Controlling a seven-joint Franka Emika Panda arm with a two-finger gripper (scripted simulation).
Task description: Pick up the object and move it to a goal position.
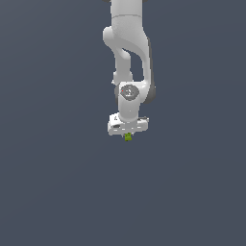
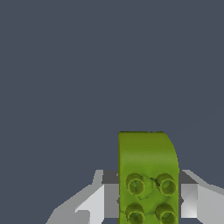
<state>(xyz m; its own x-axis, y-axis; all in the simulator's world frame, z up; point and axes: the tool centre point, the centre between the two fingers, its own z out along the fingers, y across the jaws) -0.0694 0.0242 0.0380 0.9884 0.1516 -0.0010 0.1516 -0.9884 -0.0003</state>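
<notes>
The object is a lime-green studded block. It sits between the two fingers of my white gripper, which press its sides. In the exterior view the block is a tiny green speck just under my gripper, which points downward from the white arm. The fingers are closed on the block. No goal marker shows in either view.
A plain dark grey-blue surface fills both views. The white arm reaches down from the top middle of the exterior view. No other objects or edges show.
</notes>
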